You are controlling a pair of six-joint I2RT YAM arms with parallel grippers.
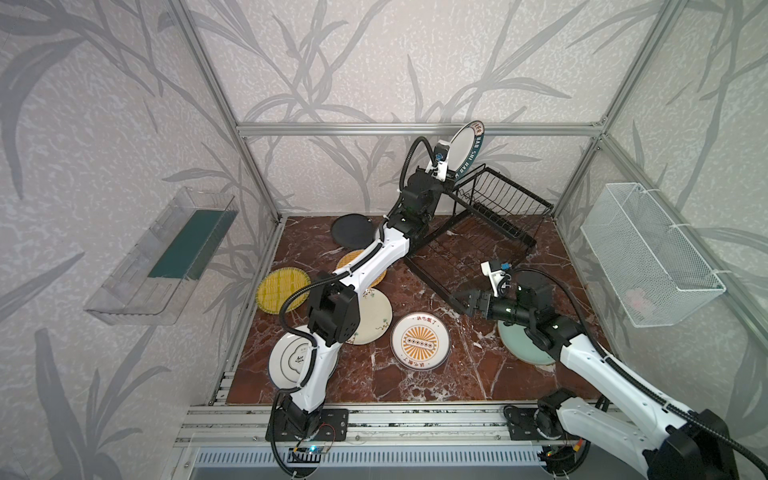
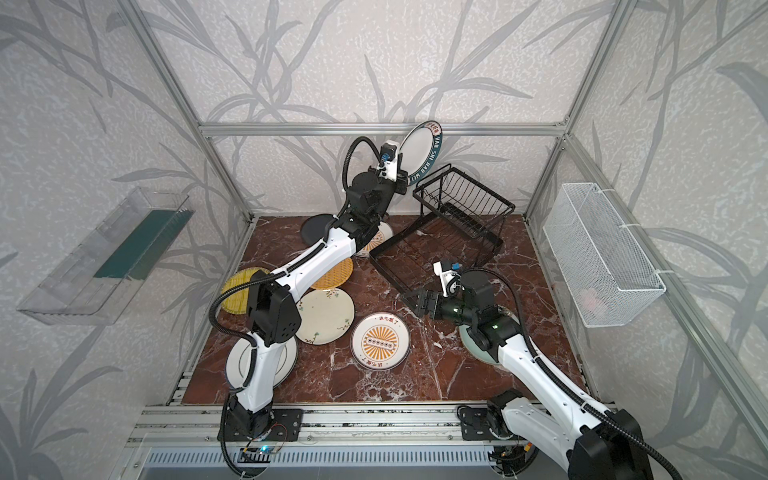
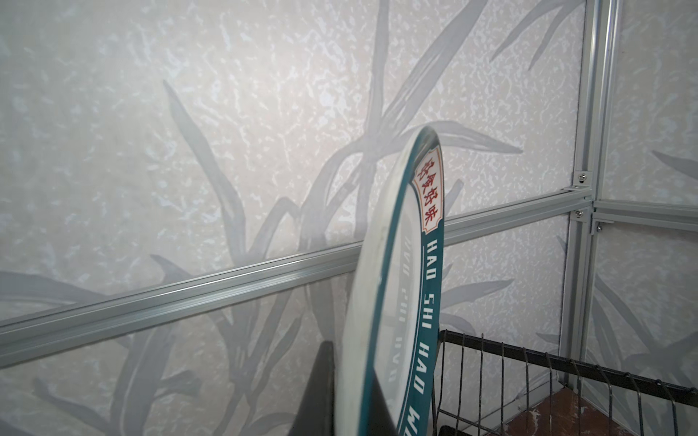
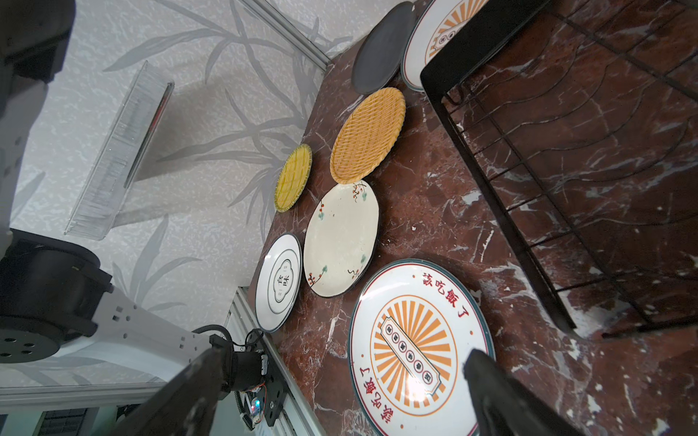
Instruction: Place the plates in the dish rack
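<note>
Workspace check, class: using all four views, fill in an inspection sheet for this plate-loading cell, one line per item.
Surface: marble tabletop, red-brown and veined.
Job's things: dish rack holds no plates; teal-rimmed plate is on edge beside its raised end, not yet slotted; other plates lie flat.
Clutter: nothing seen.
Grippers: left gripper shut on the teal-rimmed plate; right gripper open, empty, near the rack's front corner.
Cables: black hoses loop along both arms, none seen snagged.
Surroundings: clear bin and white mesh basket hang on the side walls.
</note>
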